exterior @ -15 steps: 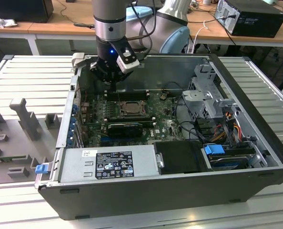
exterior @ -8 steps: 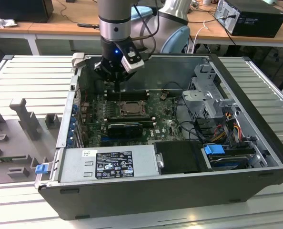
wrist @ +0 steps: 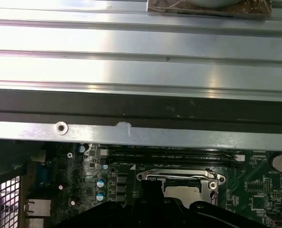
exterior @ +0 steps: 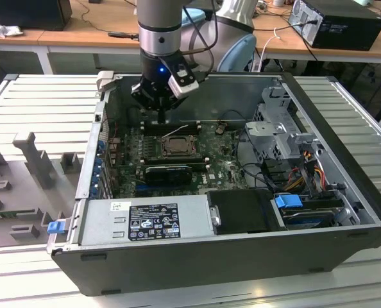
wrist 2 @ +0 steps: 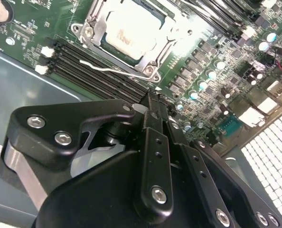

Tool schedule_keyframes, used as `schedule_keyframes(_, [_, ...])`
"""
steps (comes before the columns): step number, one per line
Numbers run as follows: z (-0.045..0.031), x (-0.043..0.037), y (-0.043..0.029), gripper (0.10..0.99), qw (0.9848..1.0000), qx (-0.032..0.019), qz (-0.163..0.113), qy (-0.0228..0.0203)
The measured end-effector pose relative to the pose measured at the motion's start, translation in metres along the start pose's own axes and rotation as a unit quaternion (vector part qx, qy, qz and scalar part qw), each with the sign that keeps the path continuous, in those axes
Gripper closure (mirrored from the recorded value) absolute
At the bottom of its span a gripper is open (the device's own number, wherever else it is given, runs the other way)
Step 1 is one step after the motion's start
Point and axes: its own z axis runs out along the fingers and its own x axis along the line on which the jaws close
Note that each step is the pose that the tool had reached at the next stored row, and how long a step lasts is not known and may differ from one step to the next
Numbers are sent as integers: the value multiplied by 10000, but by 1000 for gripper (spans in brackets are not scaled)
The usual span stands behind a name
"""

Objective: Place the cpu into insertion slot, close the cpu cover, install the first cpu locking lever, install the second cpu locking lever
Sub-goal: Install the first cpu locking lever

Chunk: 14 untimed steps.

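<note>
The cpu (wrist 2: pixel 131 35) lies flat in the insertion slot (exterior: pixel 176 146) on the green motherboard, its pale metal top showing through the cut-out of the cpu cover (wrist 2: pixel 99 40), which lies down over it. A thin wire locking lever (wrist 2: pixel 110 70) runs along one side of the socket, standing off from it. My gripper (wrist 2: pixel 150 99) hangs just above the board beside the socket, on the memory-slot side, fingers shut with nothing between them. In the exterior view the gripper (exterior: pixel 163 119) is behind the socket. The first wrist view shows the cover (wrist: pixel 179 175) and cpu (wrist: pixel 183 192).
Long black memory slots (wrist 2: pixel 89 66) lie between gripper and socket. A black card (exterior: pixel 168 173) sits in front of the socket. The power supply (exterior: pixel 145 221), drive cage (exterior: pixel 280 128) and cables (exterior: pixel 306 173) fill the case's front and right. The case wall (wrist: pixel 131 135) is close behind.
</note>
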Motion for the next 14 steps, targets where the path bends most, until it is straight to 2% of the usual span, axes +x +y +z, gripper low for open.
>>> schedule_keyframes(3, [4, -42, -2, 980, 10000, 0, 0, 0])
schedule_keyframes(5, [9, -119, -4, 980, 10000, 0, 0, 0])
schedule_keyframes(8, [13, -183, -7, 980, 10000, 0, 0, 0])
schedule_keyframes(14, [23, -231, -9, 980, 10000, -5, 1, 0])
